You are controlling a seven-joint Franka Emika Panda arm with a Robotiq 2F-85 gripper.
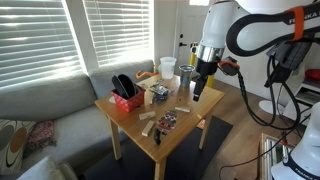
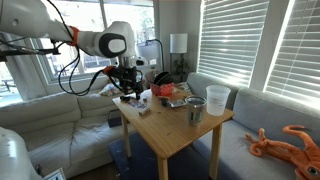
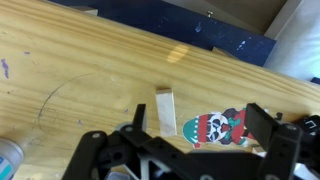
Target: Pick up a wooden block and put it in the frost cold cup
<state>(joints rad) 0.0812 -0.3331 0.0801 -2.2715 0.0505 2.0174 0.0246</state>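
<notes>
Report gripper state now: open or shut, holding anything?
Gripper: open, holding nothing; the wooden block lies ungrasped beneath it in the wrist view.

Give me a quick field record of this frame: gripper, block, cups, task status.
gripper: open, empty, low over the table
wooden block: lying flat on the table, below the open gripper in the wrist view, not gripped
grey cup: upright, beside the white cup, away from the gripper
white cup: upright, taller than the grey one
red basket: on the table
task status: block not yet picked up
</notes>
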